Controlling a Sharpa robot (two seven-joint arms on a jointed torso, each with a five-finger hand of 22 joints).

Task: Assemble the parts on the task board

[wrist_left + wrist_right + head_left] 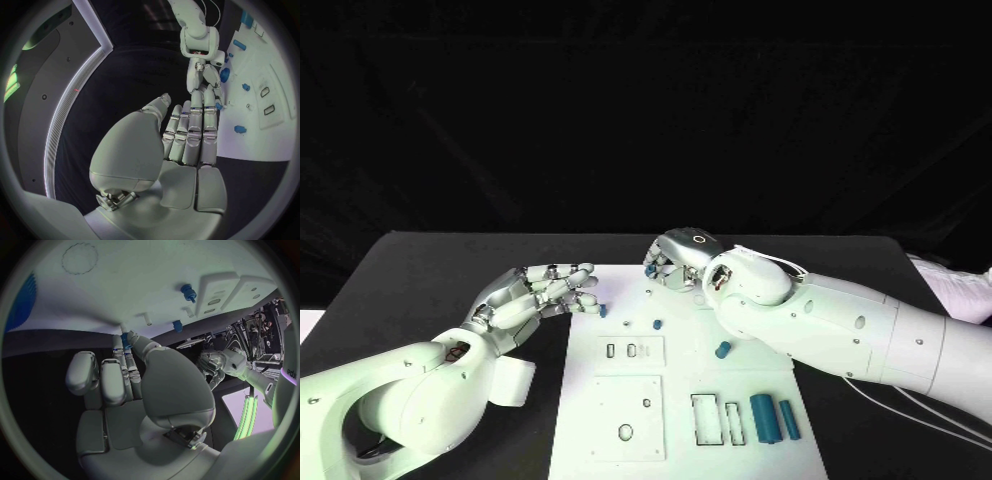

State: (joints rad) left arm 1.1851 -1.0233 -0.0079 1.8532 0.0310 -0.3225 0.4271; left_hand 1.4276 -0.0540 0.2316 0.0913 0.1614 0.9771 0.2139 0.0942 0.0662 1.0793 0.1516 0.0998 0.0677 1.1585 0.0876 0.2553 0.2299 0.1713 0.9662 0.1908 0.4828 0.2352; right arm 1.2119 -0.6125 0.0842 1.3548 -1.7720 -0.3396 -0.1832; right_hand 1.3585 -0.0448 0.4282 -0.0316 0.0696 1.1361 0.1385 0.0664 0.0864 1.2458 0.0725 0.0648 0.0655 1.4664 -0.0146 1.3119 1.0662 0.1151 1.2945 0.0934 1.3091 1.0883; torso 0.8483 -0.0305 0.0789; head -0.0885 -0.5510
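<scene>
The white task board (625,400) lies in the middle of the table. My right hand (687,262) hovers over its far edge and pinches a small blue part (651,268) between thumb and fingertips; the pinch also shows in the right wrist view (127,340). My left hand (538,295) hovers at the board's far left edge, fingers stretched out side by side with the thumb apart, holding nothing. Its fingertips (212,102) are high above a small blue part (602,310) at that edge. Loose blue parts lie on the board: a peg (658,324) and a short piece (723,349).
A large blue cylinder (764,418) and a thinner blue bar (789,420) lie at the board's near right, beside two narrow slots (707,418). Raised plates with holes (632,351) occupy the board's middle. Black table surrounds the board.
</scene>
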